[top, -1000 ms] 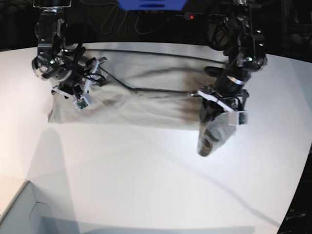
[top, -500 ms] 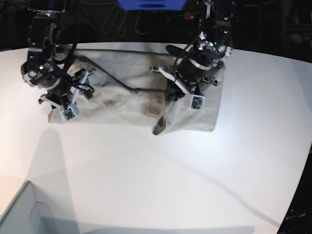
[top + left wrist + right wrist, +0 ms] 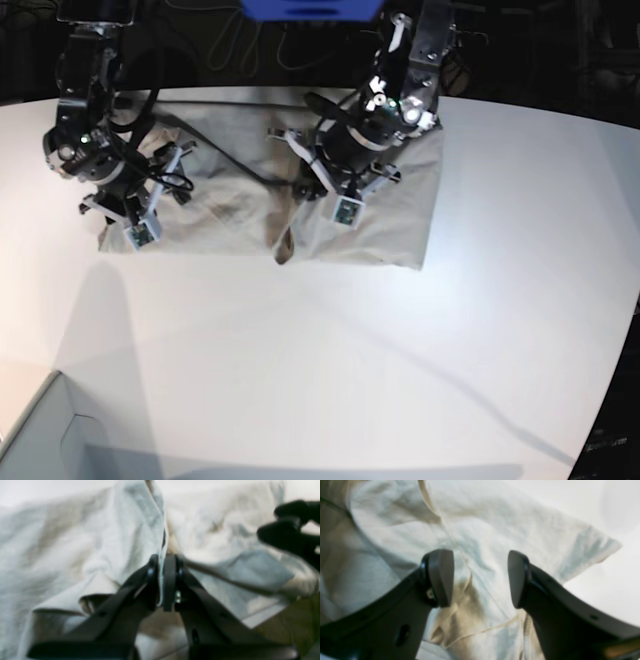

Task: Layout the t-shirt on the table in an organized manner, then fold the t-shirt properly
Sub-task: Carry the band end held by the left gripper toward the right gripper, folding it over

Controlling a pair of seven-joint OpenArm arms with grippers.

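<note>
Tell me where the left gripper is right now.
In the base view, the left gripper sits right of centre at the table's far side, shut on a fold of the t-shirt.

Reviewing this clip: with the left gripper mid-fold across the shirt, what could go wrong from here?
1. The left gripper pinches only a thin edge of the t-shirt; that edge could slip out before it is laid down.
2. The right gripper is open above the shirt's other end, so nothing pins it and the whole shirt may drag across the table.
3. Wrinkles under the folded part may get trapped.
</note>
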